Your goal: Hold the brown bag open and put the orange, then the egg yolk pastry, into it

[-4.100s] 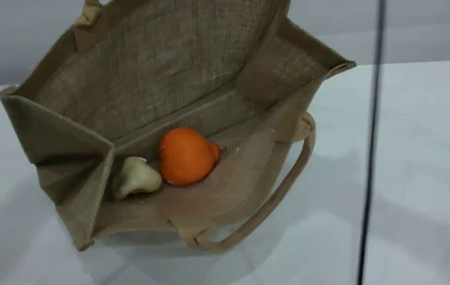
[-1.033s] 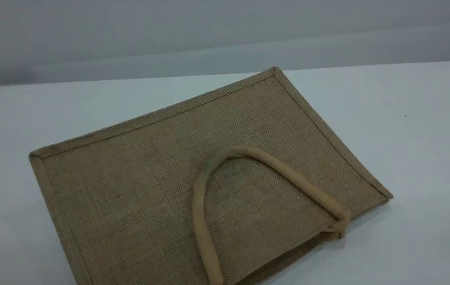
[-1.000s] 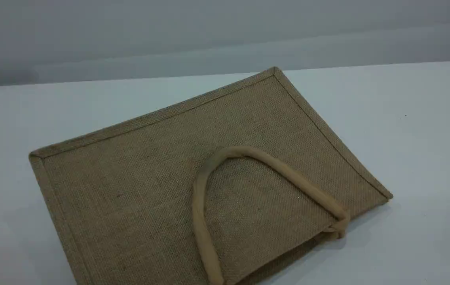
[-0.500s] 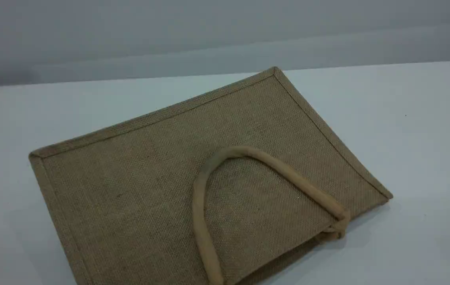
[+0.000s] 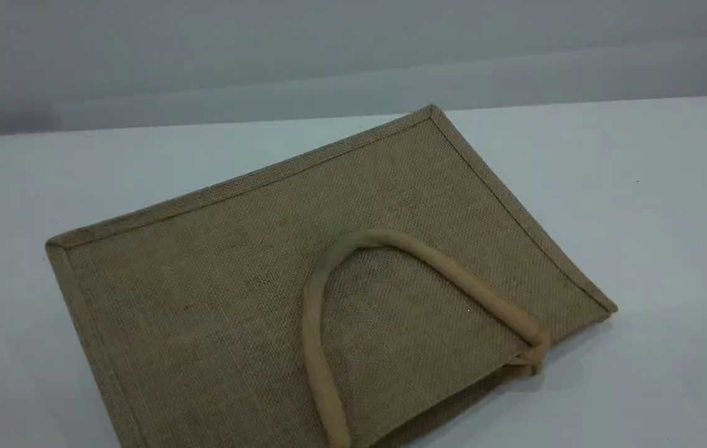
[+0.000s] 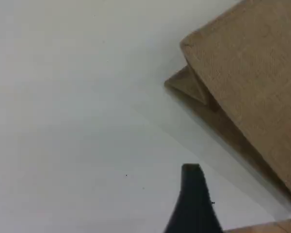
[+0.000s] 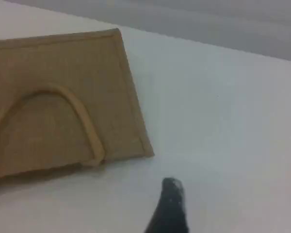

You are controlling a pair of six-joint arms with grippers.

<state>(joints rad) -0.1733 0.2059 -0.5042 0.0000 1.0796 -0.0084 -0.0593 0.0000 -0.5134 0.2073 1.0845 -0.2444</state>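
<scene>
A tan-brown rectangular jute tote bag lies folded flat on the pale grey-white surface. One broad panel faces up, and its beige rope-like loop handle is laid back across that panel. A coarse weave and bound edges are shown, and a folded side gusset is seen at one corner in the left wrist view.

The bag is judged light, fairly stiff and rough enough not to slip, though its two panels are pressed together. The raised handle is judged the easiest place to take hold, or else the bound mouth edge where the handle is sewn on.

Neither the bright orange fruit nor the pale beige egg yolk pastry is seen in any view.

The left arm's jaws, with one dark fingertip showing, are spread wide, hold nothing and hang beside the bag's gusseted corner. The right arm's jaws, fingertip, are likewise wide and hold nothing, just off the bag's mouth-side corner.
</scene>
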